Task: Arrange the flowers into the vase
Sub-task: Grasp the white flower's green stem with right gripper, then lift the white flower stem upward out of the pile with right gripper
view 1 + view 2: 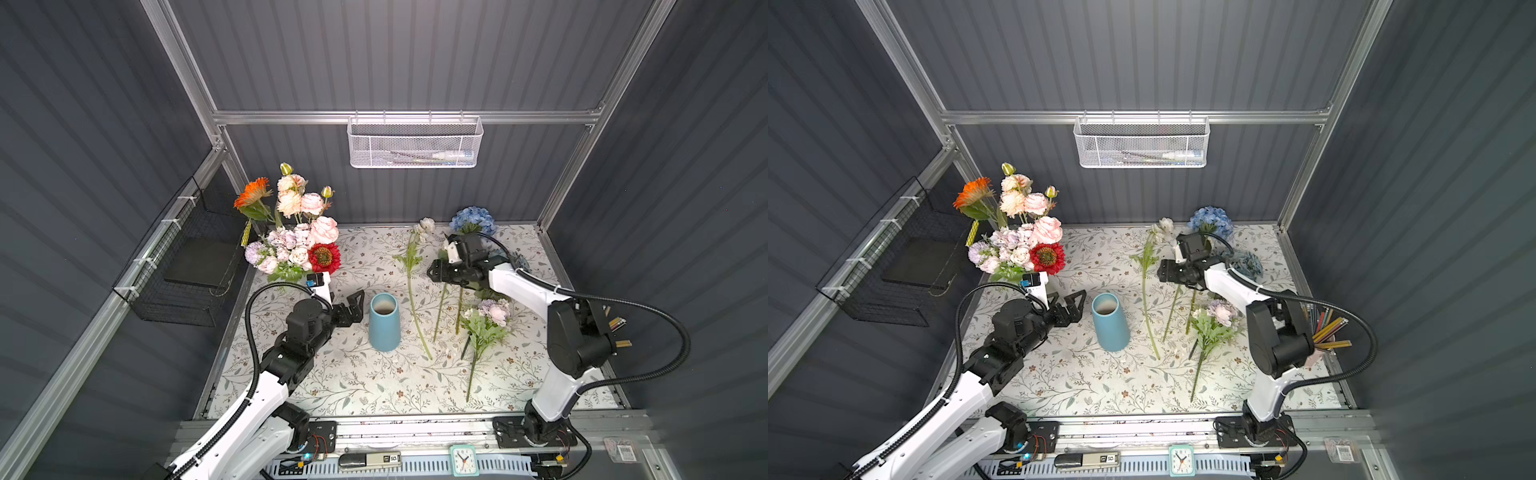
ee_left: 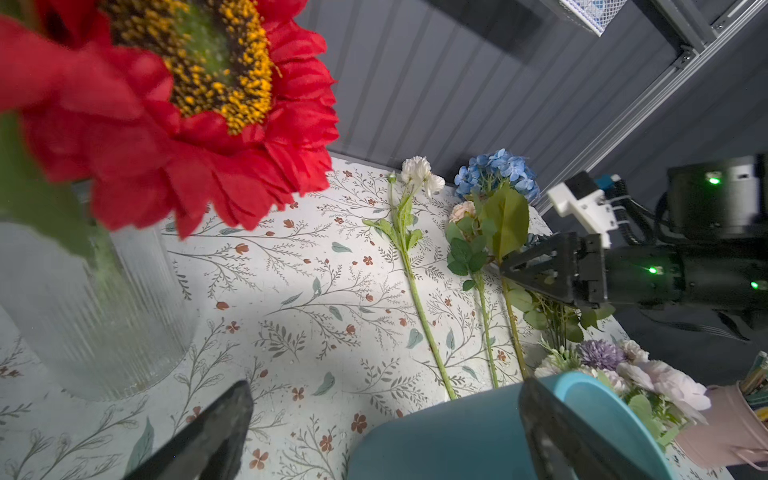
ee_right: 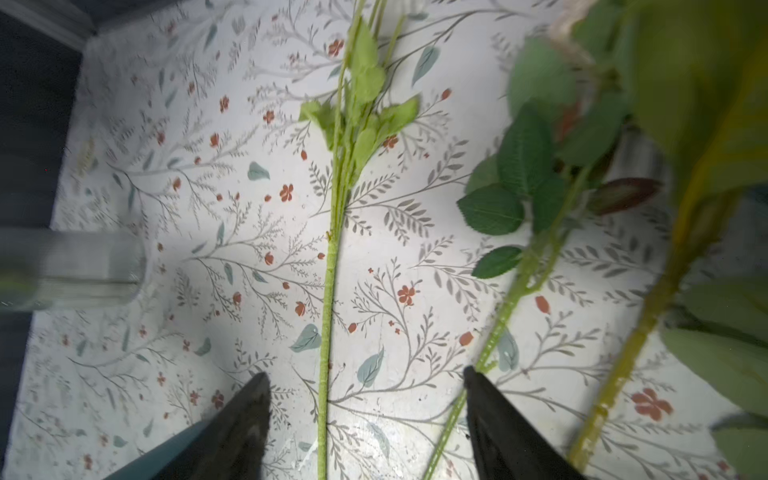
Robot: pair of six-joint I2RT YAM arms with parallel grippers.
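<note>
In both top views my left gripper hangs spread wide just beside the blue vase, which stands upright on the table. My right gripper sits low over the flowers lying right of the vase.

Left wrist: the vase sits by one of my left fingers, and a red daisy looms close.

Right wrist: my right jaws stand apart, gripping nothing. The stem of a white flower runs between them, flat on the table.
</note>
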